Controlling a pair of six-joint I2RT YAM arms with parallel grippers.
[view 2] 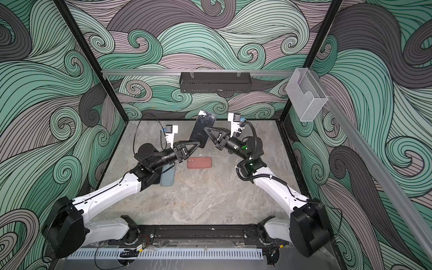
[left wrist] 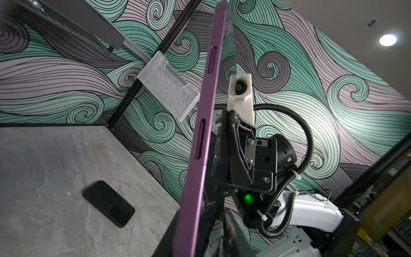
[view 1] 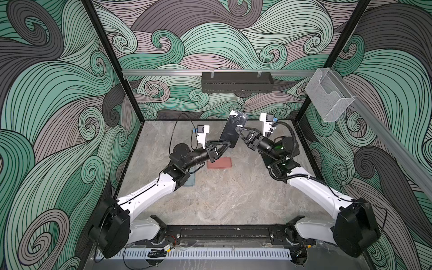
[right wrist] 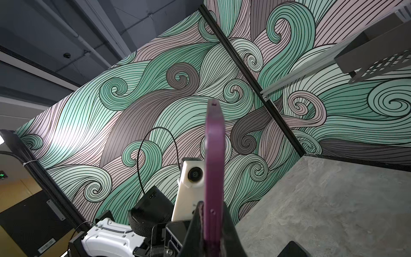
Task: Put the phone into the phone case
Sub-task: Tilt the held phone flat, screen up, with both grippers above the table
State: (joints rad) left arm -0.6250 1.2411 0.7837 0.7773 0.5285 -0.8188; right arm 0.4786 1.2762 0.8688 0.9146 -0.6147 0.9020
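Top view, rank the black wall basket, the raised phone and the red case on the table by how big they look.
1. black wall basket
2. phone
3. red case
The phone is held up nearer the camera, so its lead over the red case is unsure.

Robot test cell, probably inside a laboratory: printed panel walls [view 1: 58, 93], aluminium rail [view 1: 163, 72], bench-mounted arms [view 1: 149, 194], exposed ceiling pipework [right wrist: 85, 43].

Top views look down; wrist views hug phone [left wrist: 206, 111].
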